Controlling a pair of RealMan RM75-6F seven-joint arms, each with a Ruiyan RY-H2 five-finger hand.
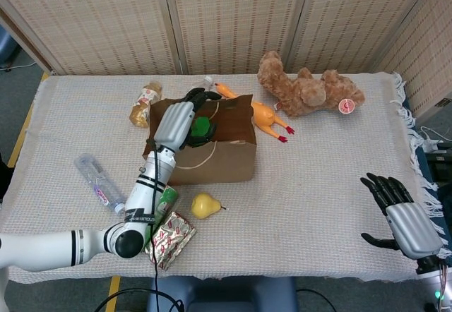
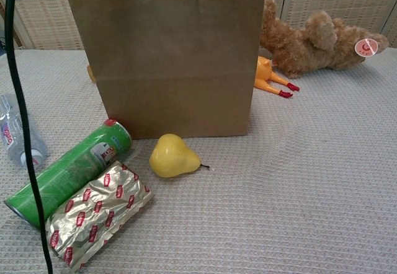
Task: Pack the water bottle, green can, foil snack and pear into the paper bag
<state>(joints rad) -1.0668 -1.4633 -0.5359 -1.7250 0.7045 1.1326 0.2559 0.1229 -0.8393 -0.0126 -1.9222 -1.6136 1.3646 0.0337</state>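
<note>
Left robot hand (image 1: 178, 123) reaches out over paper bag (image 1: 226, 158).

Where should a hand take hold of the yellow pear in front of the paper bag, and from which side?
Grip the pear around its wide lower body, coming from above. It lies on its side on the cloth, stem pointing right, so the narrower neck would probably slip. The paper bag stands close behind and the green can lies to its left; the top stays free for the fingers.
</note>
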